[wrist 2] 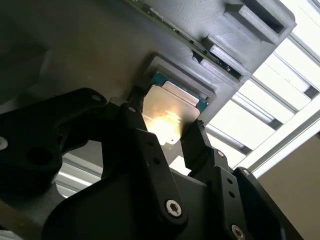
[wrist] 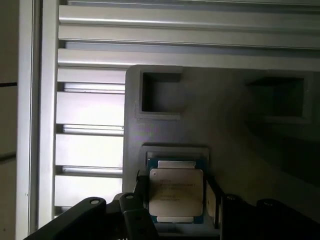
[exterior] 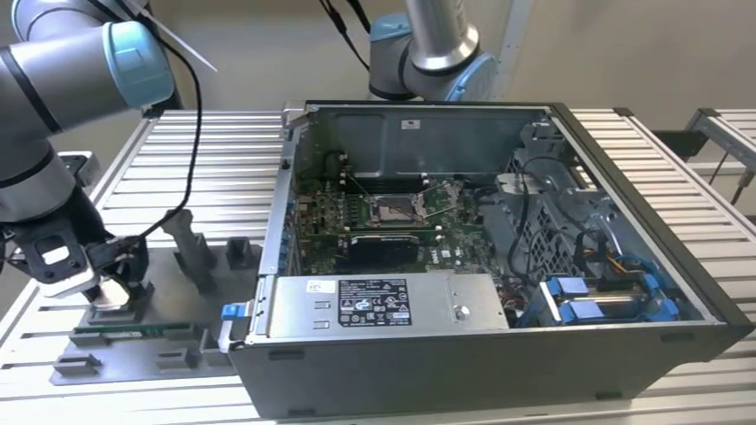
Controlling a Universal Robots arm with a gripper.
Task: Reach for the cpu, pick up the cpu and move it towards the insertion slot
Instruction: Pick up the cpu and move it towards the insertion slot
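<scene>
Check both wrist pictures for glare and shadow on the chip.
Second wrist view: a bright glare patch washes out the middle of the chip, and the gripper is dark against it. First wrist view: the chip is evenly lit, without glare; the grey holder around it is shadowed, and the table slats beside it are overexposed.

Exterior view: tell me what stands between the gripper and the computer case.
Two dark upright posts on the grey fixture plate stand between the gripper and the computer case, in the exterior view.
</scene>
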